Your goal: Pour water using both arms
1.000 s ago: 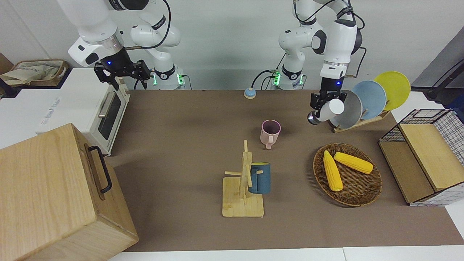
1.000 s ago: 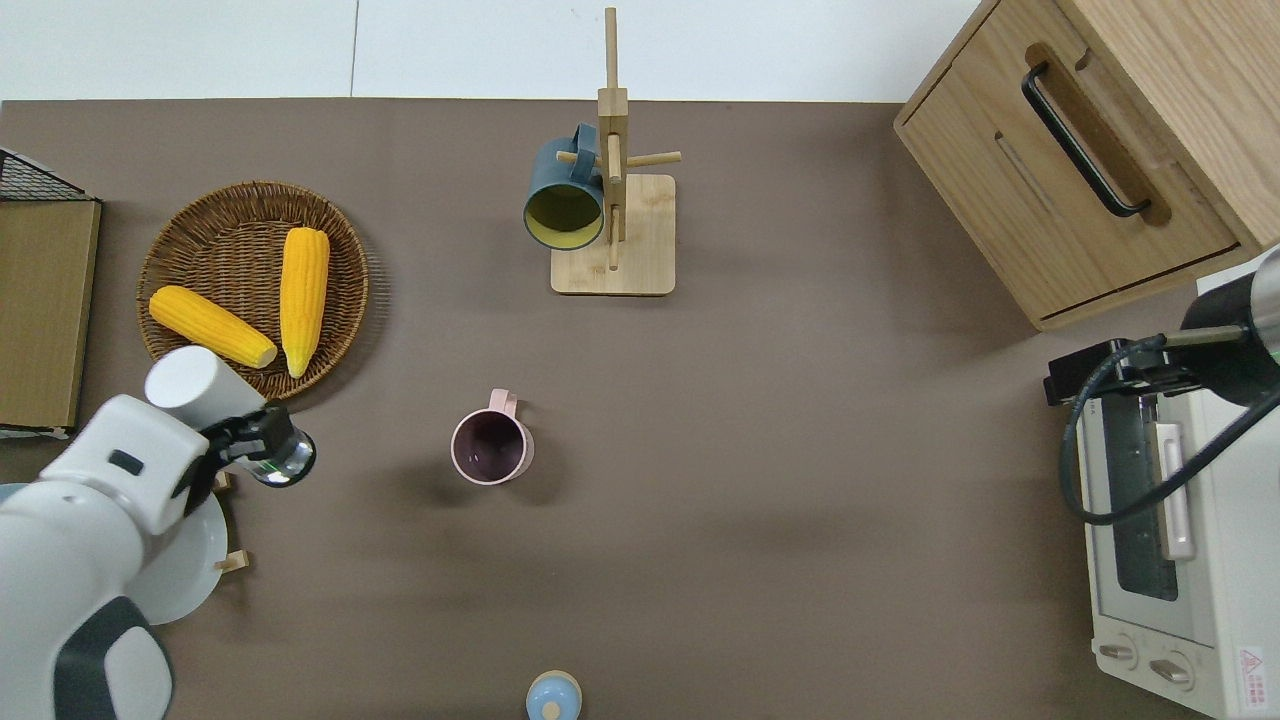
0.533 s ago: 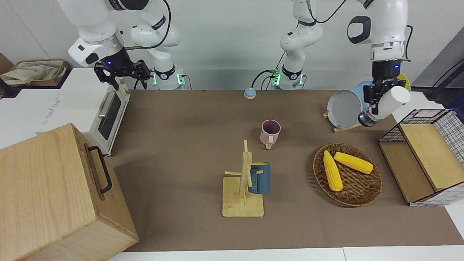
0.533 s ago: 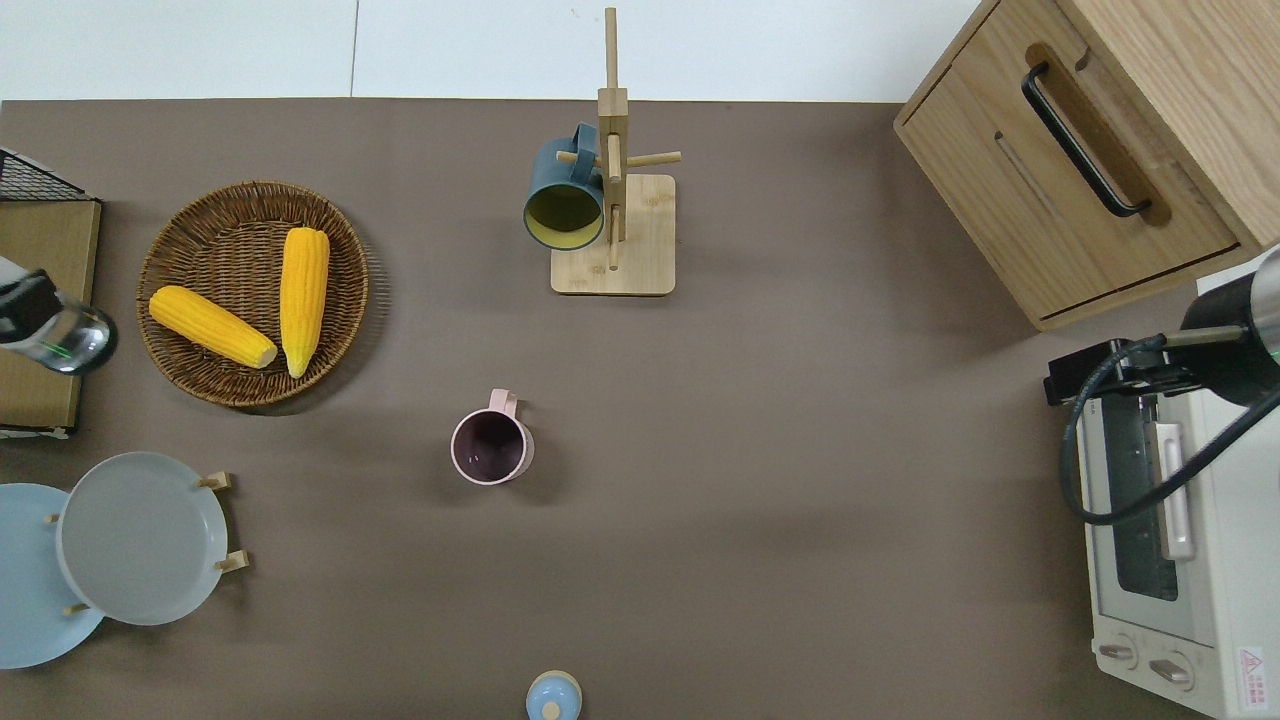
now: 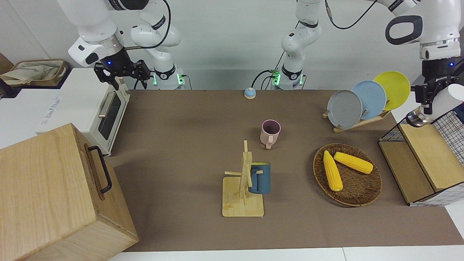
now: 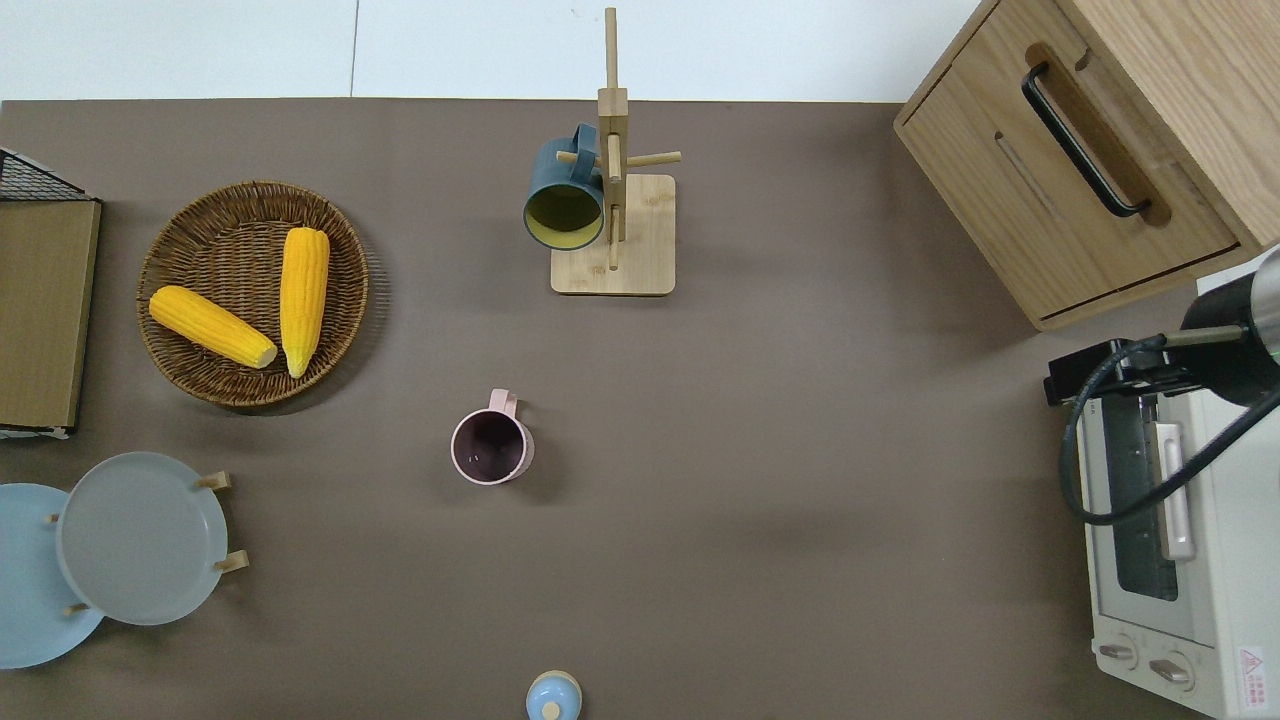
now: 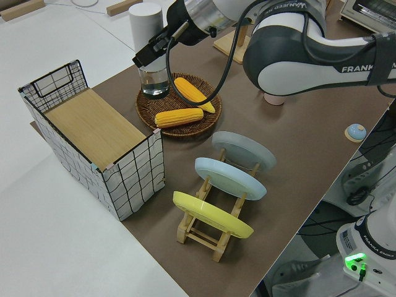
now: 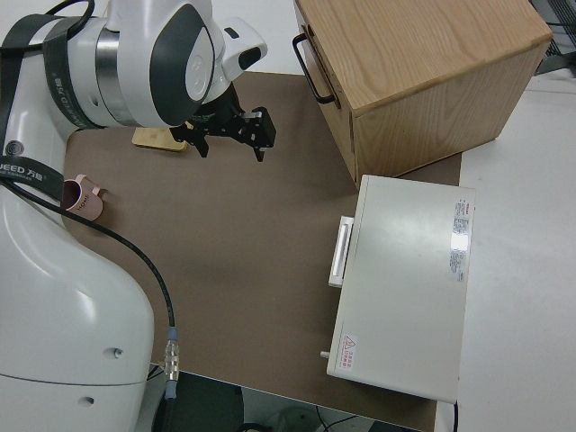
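Note:
My left gripper (image 5: pixel 430 97) is shut on a bottle (image 5: pixel 437 104) with a white top and a clear glass base. It holds the bottle tilted in the air by the wire crate (image 5: pixel 448 123) at the left arm's end of the table. The left side view shows the gripper (image 7: pixel 152 53) around the bottle (image 7: pixel 148 25). Both are outside the overhead view. A pink mug (image 5: pixel 270 132) stands upright mid-table, also in the overhead view (image 6: pixel 490 448), well apart from the bottle. My right arm is parked, its gripper (image 5: pixel 122 75) open.
A wicker basket (image 6: pixel 190 370) holds two corn cobs. A rack with three plates (image 5: pixel 369 98) stands nearer the robots. A mug tree (image 5: pixel 242 195) carries a blue mug. A wooden cabinet (image 5: pixel 54 192) and a toaster oven (image 5: pixel 105 108) are at the right arm's end.
My left arm has carried the bottle away from beside the plate rack toward the left arm's end of the table, out of the overhead view. The right arm has not moved.

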Controlling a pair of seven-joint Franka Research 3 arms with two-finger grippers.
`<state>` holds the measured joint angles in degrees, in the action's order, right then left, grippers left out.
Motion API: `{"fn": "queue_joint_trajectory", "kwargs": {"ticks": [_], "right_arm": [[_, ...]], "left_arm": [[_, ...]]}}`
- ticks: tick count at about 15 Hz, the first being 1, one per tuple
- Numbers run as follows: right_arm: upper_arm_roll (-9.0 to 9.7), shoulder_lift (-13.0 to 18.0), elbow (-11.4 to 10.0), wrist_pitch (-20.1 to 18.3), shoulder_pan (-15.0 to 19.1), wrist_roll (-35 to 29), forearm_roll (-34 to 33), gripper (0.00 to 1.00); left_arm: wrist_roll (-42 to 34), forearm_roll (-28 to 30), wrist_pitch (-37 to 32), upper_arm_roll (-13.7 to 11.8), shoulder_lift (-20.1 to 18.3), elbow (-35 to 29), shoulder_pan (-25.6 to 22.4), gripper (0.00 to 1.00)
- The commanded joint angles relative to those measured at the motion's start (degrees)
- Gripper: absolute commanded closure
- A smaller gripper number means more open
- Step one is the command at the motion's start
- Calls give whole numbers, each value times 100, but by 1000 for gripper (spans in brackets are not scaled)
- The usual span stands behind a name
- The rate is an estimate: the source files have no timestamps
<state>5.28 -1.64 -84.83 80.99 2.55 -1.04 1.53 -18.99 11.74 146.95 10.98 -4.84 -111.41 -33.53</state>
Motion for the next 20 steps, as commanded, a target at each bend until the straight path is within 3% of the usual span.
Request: {"fn": "queue_joint_trajectory", "kwargs": {"ticks": [1, 5, 11, 14, 20], "right_arm": [[0, 59, -33, 13, 35, 122, 102, 9], [0, 59, -25, 13, 35, 122, 102, 9], [0, 59, -33, 13, 35, 122, 102, 9], [0, 59, -33, 13, 35, 122, 102, 9], [0, 59, -25, 13, 35, 122, 102, 9]], "left_arm": [[-1376, 1108, 1, -367, 299, 269, -13, 1000], [-2257, 1945, 36, -544, 694, 584, -31, 1000], [-3355, 2816, 36, -544, 1547, 1463, -241, 1000], [-3822, 3272, 45, -544, 1741, 1490, -251, 1000], [-4165, 3449, 343, -527, 2136, 1648, -216, 1000]]}}
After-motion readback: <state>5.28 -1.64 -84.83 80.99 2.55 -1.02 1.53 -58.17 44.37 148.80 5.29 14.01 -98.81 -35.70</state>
